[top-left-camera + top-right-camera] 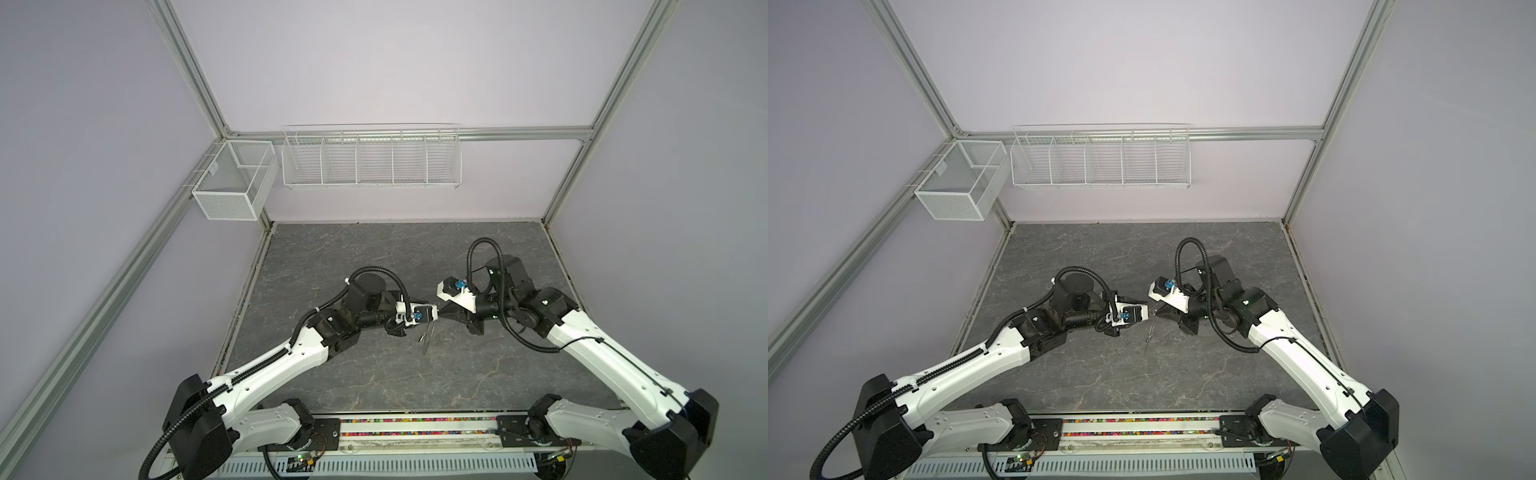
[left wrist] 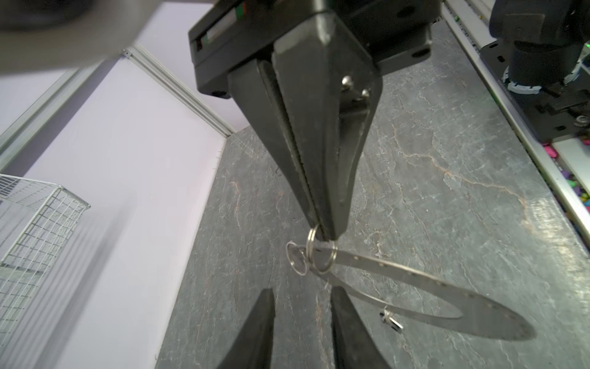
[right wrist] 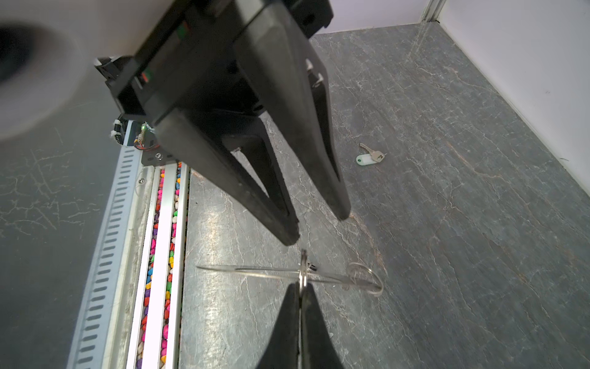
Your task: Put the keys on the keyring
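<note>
- Evidently the right gripper (image 2: 327,234), pressed together, pinches a small ring (image 3: 302,270) threaded on the keyring (image 2: 495,313), probably to hang it clear of the table (image 3: 447,223).
- Left gripper (image 3: 316,225) stands spread and empty just beside the keyring.
- White-tagged key (image 3: 370,156) lies on the table, well apart from the keyring.

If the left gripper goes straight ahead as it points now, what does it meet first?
Likely the small split ring pinched by the shut right gripper, which carries the keyring; depth is uncertain.

Pale lilac walls (image 1: 374,62), aluminium frame posts (image 1: 191,70) — white wire baskets (image 1: 370,183) above a grey marbled tabletop (image 1: 374,395).
</note>
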Available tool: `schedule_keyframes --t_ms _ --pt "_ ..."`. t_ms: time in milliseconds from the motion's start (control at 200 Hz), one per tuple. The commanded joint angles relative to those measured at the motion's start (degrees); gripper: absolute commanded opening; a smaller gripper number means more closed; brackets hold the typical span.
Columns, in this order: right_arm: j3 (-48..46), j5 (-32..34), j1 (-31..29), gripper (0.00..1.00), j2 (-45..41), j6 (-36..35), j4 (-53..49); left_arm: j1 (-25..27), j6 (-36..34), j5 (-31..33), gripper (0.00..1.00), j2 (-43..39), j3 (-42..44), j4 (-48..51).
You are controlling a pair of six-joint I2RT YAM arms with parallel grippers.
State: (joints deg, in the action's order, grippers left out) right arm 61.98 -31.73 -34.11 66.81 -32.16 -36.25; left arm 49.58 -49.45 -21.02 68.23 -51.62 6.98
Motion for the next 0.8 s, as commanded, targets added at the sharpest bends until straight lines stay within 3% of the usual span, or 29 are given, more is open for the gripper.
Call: schedule_keyframes --t_ms 0,550,795 --pt "1.48 -0.44 -0.54 0.07 0.64 -1.75 -1.77 0.55 -1.73 0.98 0.3 0.63 -1.65 0.4" --pt "3.59 1.42 -2.59 0.07 3.07 -2.55 -3.05 1.46 -0.17 -2.92 0.17 2.68 -2.79 1.12" --pt "3.77 2.58 -3.25 0.07 3.13 -2.82 -2.91 1.5 -0.47 -3.72 0.03 3.2 -3.31 2.37"
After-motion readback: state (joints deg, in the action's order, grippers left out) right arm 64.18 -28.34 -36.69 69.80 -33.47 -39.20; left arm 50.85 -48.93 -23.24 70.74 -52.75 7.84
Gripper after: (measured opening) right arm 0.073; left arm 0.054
